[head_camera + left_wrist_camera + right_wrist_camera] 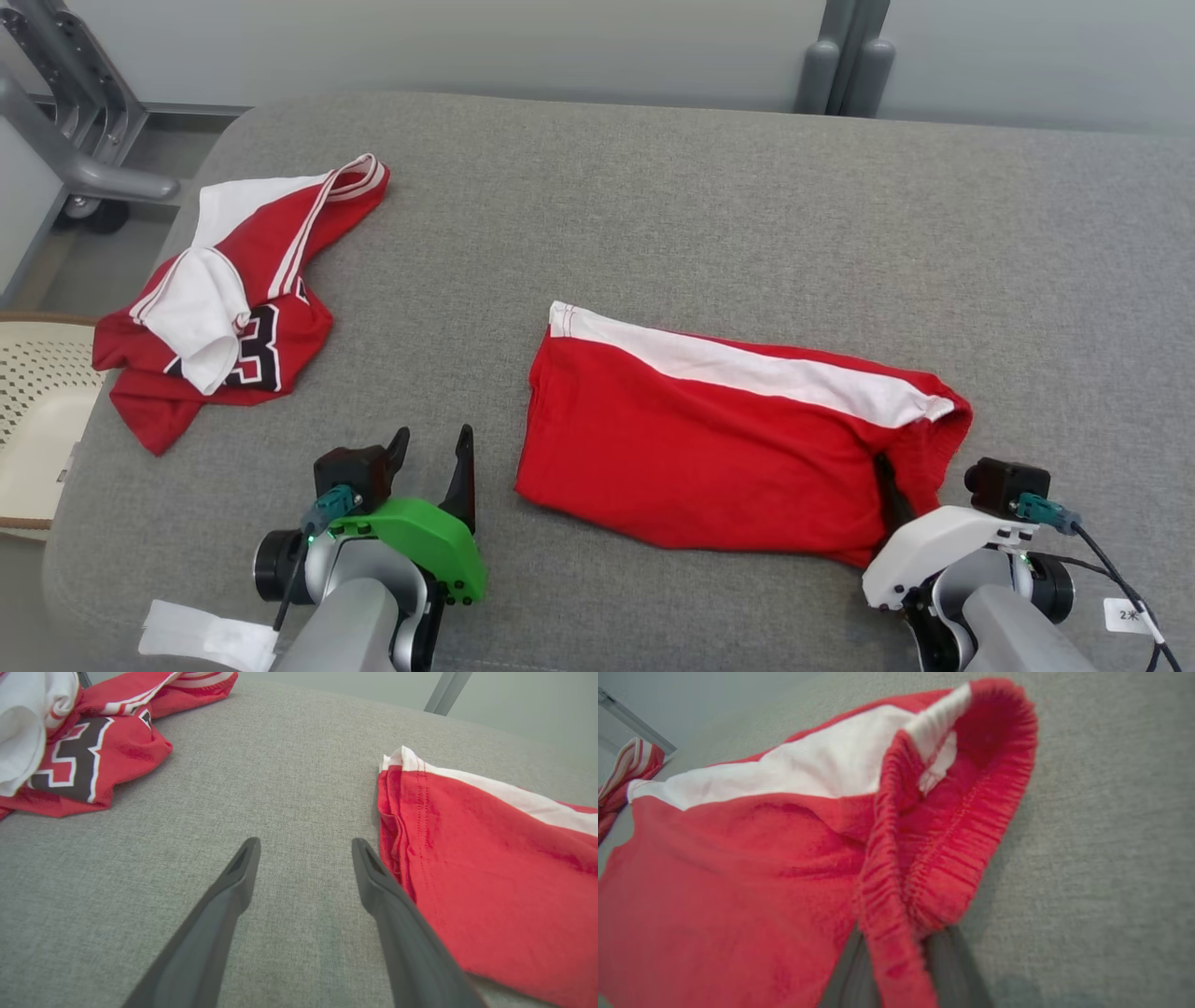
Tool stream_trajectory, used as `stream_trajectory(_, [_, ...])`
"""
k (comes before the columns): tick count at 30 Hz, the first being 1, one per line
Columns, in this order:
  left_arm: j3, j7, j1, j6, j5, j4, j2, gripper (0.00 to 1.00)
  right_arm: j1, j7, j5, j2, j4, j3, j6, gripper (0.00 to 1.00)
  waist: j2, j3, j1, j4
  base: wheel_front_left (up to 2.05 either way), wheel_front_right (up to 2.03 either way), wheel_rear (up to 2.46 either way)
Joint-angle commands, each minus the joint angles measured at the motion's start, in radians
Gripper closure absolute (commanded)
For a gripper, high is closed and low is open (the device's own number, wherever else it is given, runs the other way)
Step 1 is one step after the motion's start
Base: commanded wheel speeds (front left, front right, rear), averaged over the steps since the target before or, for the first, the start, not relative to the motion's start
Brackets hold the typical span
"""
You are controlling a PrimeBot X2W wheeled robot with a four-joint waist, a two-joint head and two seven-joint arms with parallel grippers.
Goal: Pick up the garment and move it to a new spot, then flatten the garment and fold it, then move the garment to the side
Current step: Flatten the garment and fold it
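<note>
The waistband of the red shorts [738,882] hides the tips of the right gripper [899,938] at lower centre. The jersey [70,765] runs off the upper-left edge; the tag [1128,616] is unreadable.

Red shorts [709,448], white stripe along one edge; over there a red jersey [280,243], white trim, black numeral; plain grey worktop [653,205].

I count two red-and-white garments: one shorts [728,439] at centre right, one jersey [224,308] at upper left. Two grippers along the bottom: left gripper [434,459], right gripper [893,497]. One grey worktop [653,205]. One cream basket [37,411], left edge.
</note>
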Motion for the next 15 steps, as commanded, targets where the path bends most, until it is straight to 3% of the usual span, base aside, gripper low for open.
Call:
stream_trajectory(1, [0.006, -0.004, 0.018, -0.007, 0.013, -0.007, 0.004, 0.0, 0.017, 0.015, 0.008, -0.016, 0.016, -0.016, 0.0, 1.0, 0.0, -0.004, 0.0, 0.002, 0.0, 0.0, 0.0])
stream_trajectory(10, [0.029, -0.004, 0.052, -0.017, 0.029, -0.03, 0.004, 0.0, -0.032, 0.01, -0.02, -0.155, 0.028, -0.131, 0.0, 1.0, 0.0, -0.009, 0.0, -0.001, 0.0, 0.0, 0.0])
stream_trajectory(15, [0.022, -0.004, 0.06, -0.017, 0.023, -0.035, 0.004, 0.0, -0.06, 0.009, -0.018, -0.139, -0.025, -0.085, 0.0, 1.0, 0.0, -0.018, 0.0, -0.007, 0.0, 0.0, 0.0])
